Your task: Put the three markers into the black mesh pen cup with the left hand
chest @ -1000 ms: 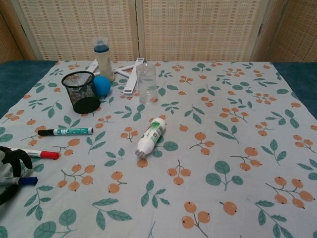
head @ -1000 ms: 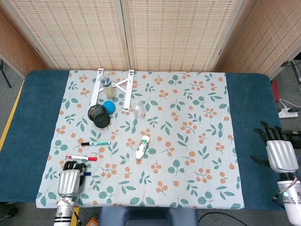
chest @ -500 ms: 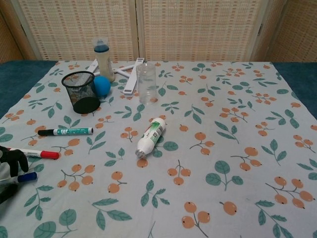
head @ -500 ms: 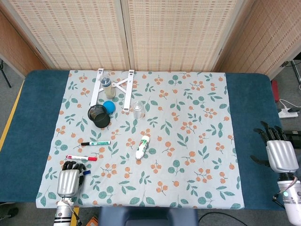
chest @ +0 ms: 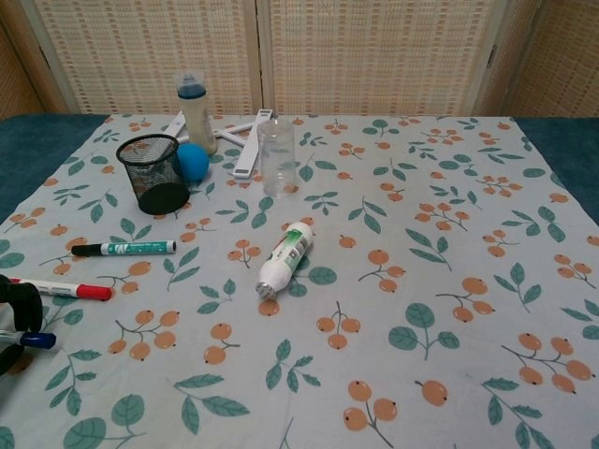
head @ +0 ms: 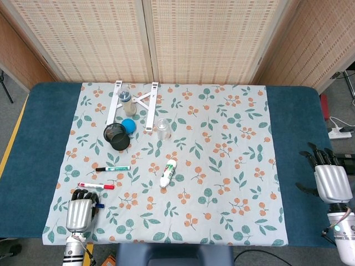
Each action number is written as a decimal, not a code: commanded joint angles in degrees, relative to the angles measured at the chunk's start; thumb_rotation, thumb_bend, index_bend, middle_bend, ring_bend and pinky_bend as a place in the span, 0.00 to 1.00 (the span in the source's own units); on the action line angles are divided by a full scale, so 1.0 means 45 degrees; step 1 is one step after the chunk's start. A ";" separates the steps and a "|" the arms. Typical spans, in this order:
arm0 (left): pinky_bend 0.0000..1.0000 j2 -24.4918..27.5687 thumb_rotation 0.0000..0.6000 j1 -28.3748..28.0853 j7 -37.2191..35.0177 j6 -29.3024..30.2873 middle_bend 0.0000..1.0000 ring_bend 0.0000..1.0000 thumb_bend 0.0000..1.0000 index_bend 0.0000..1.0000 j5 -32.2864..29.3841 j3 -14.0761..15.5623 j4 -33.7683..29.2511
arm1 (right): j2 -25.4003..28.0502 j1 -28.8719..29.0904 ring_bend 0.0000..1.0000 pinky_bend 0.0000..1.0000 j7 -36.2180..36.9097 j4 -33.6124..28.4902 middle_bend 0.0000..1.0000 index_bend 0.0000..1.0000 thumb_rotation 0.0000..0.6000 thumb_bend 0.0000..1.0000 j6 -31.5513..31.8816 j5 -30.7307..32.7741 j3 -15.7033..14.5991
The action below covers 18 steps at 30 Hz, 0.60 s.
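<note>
My left hand (head: 80, 213) is by the table's near edge, fingers curled around the blue-capped marker (chest: 26, 340). Only the head view shows my right hand (head: 331, 180), fingers spread, holding nothing. Red marker (head: 95, 186) and green marker (head: 112, 168) lie flat near the black mesh pen cup (head: 117, 137).

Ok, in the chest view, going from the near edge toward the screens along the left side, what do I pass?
Left hand holding the blue marker → red marker → green marker → black mesh pen cup → blue ball → blue-capped bottle.
</note>
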 commanded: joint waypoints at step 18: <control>0.23 0.6012 1.00 -0.2280 0.0225 -0.0719 0.58 0.28 0.33 0.56 0.0333 -0.3487 -0.7183 | 0.0126 -0.0035 0.16 0.09 0.0406 0.0012 0.06 0.24 1.00 0.02 0.0036 -0.0135 -0.0015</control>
